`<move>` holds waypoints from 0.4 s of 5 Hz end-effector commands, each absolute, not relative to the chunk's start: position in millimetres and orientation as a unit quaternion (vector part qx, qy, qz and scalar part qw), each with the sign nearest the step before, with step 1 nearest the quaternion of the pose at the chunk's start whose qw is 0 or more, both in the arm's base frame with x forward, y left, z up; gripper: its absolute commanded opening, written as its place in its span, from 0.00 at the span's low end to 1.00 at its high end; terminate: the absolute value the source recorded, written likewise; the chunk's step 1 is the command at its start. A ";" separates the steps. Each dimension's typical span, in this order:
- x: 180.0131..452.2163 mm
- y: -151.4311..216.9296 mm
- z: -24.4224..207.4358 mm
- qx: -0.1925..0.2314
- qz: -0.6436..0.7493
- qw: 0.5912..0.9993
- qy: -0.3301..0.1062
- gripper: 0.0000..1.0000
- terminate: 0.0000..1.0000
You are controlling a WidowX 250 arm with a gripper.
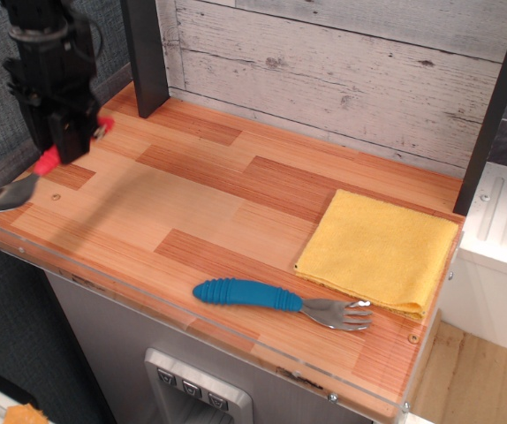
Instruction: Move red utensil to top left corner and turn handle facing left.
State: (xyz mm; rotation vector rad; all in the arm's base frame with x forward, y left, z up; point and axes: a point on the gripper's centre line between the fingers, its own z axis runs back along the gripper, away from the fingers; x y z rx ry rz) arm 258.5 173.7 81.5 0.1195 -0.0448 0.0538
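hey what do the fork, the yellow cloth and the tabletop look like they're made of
Fork: shiny grey tines, likely metal; its blue handle is matte and ribbed, probably rubber or soft plastic. Yellow cloth: soft, fuzzy and folded in layers, seemingly microfibre or terry. Tabletop: striped orange-brown planks, looks like wood or a wood-look laminate.

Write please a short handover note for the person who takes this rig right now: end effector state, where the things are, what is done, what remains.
End effector: shut on the red utensil, holding it by the handle above the table's left edge.
Utensil: lifted and tilted, metal bowl hanging low toward the front-left, handle end pointing up and right.
Top left corner: nothing placed there yet.
Done: the grasp and the lift.
Left: carry it to the corner, rotate it so the handle faces left, set it down, release.
Blue fork and yellow cloth lie at the right, away from the path.
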 end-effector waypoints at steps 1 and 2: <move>259.9 165.1 106.4 0.050 0.265 0.961 -0.055 0.00 0.00; 264.4 158.6 108.1 0.025 0.385 0.920 -0.067 0.00 0.00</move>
